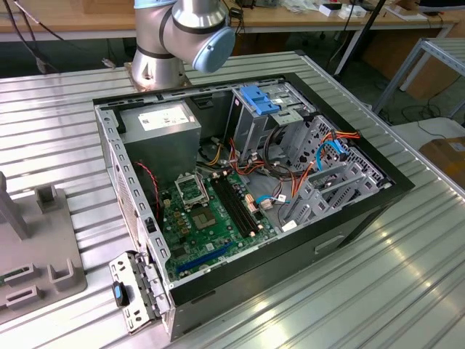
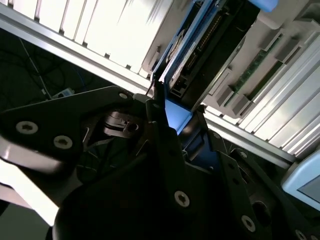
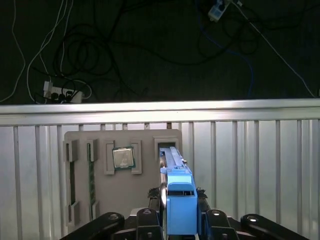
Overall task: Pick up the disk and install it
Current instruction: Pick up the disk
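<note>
Over the ribbed metal table (image 3: 250,165), the gripper (image 3: 179,222) clamps the disk (image 3: 176,187) edge-on.

Blue-railed disk (image 3: 179,192), pale grey tray (image 3: 120,200), green motherboard (image 1: 211,218), black computer case (image 1: 290,256), ribbed silver table (image 1: 363,305).

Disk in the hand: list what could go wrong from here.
1. The hand grips the disk at one end of its blue carrier, so it may tilt or slip.
2. Loose orange and blue cables hang near the drive cage and could snag the disk on entry.
</note>
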Controlling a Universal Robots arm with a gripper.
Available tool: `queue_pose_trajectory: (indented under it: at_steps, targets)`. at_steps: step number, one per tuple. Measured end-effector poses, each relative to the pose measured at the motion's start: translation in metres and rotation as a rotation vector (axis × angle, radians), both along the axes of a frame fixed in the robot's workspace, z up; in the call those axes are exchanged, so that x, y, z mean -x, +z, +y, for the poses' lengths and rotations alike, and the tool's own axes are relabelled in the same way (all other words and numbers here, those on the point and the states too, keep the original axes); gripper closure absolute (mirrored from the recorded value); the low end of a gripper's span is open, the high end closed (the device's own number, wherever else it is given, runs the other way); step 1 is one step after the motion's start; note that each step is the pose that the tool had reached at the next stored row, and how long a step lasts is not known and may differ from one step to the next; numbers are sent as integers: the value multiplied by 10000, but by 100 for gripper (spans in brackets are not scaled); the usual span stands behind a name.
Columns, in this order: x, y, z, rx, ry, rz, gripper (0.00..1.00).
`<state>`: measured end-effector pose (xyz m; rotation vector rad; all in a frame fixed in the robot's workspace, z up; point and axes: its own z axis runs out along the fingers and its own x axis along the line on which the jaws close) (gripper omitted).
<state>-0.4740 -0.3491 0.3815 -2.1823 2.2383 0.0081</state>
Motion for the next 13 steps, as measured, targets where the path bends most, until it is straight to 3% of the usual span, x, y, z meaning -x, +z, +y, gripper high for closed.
queue_pose_trajectory:
  at_steps: [5,13]
  targets:
    - [0,154,0,0,0,0,64]
    - [0,311,0,0,0,0,64]
